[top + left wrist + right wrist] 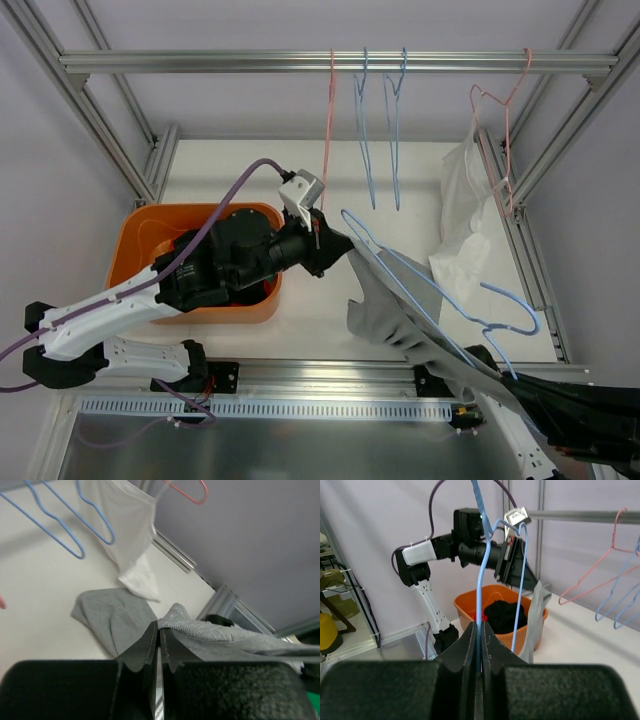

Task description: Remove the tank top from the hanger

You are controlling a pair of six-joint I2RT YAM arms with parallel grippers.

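Above the white table [230, 160], beside an orange bin [135, 250] of dark clothing, the left gripper [322, 243] is clamped on a fold of the grey tank top [385, 305]. The top hangs from a blue hanger [479, 580] above the tabletop. At far right, the right gripper [479, 626] pinches the hanger's wire, with a white garment [462, 200] hanging behind.

Tank top [115, 620]: grey knit cloth, matt, soft-looking. Hanger [479, 580]: thin blue coated wire, slight gloss. Bin [135, 240]: smooth orange plastic. Overhead rail [200, 62]: brushed metal. I read the table [230, 160] as white, matt.
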